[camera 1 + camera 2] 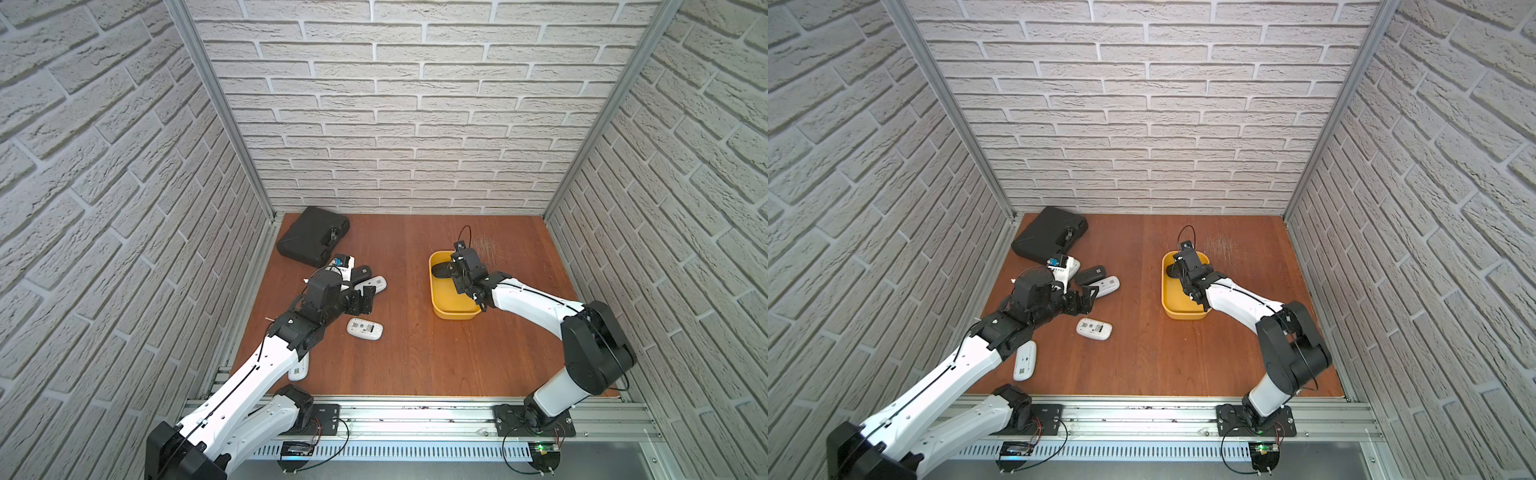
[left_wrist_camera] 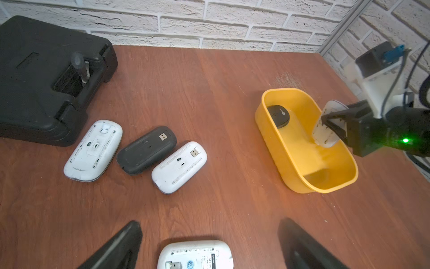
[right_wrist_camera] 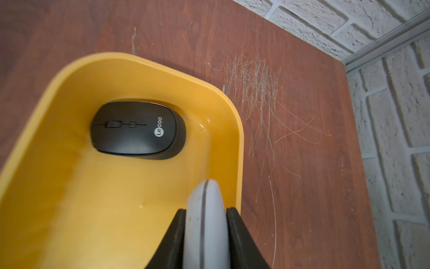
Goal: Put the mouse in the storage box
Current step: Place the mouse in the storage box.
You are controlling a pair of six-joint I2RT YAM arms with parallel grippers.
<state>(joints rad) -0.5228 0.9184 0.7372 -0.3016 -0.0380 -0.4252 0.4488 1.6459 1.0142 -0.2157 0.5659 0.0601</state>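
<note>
The right gripper (image 3: 206, 209) is clamped on a white mouse (image 2: 325, 125) at the storage box (image 2: 274, 144), seemingly just inside its rim. Ease inward, clear of the black mouse (image 3: 137, 130), and release low. The left gripper (image 2: 209, 235) gapes empty.

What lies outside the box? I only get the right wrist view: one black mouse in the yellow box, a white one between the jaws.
Observer: Three mice lie bottom up by the black case: white mouse, black mouse, second white mouse.
Operator: Any besides those and my held white mouse?
Observer: A third white mouse lies right by the left gripper, a fourth white mouse beside the left arm.
Operator: Is the left gripper holding anything?
Observer: No, it is open and empty.
</note>
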